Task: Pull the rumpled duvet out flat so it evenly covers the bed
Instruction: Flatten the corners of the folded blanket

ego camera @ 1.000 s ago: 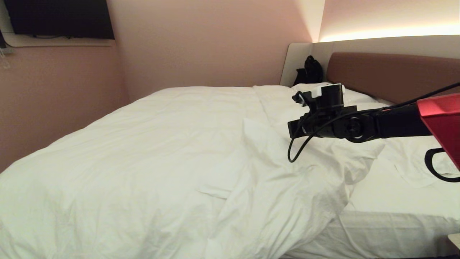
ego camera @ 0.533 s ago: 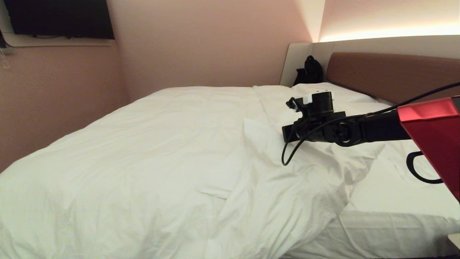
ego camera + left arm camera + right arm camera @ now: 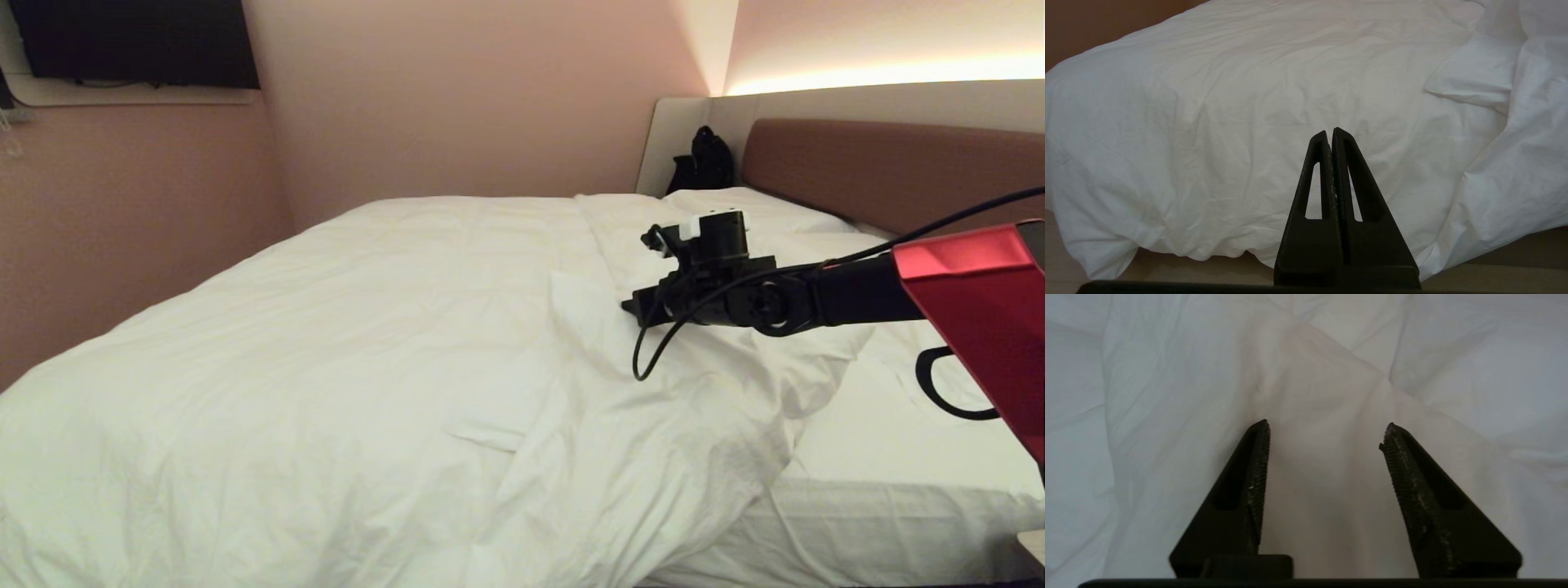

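The puffy white duvet [image 3: 326, 343] covers most of the bed [image 3: 882, 482], with its near-right corner folded back into a rumpled ridge [image 3: 588, 302]. This leaves bare sheet beside the brown headboard [image 3: 898, 171]. My right gripper [image 3: 633, 306] reaches in from the right and hovers just over that ridge. In the right wrist view the right gripper [image 3: 1327, 430] is open, with a raised duvet fold [image 3: 1327, 396] ahead of its tips and nothing held. My left gripper [image 3: 1329, 132] is shut and empty, low beside the bed, facing the duvet's hanging edge [image 3: 1229, 122].
White pillows [image 3: 735, 200] lie at the headboard, and a black bag [image 3: 702, 159] sits in the far corner. A dark screen [image 3: 131, 41] hangs on the pink wall to the left. A pale furniture corner [image 3: 1033, 543] shows at the lower right. Floor [image 3: 1167, 269] runs under the duvet's edge.
My right arm has moved left and slightly down, bringing the gripper closer to the duvet's folded ridge. The duvet itself has not shifted.
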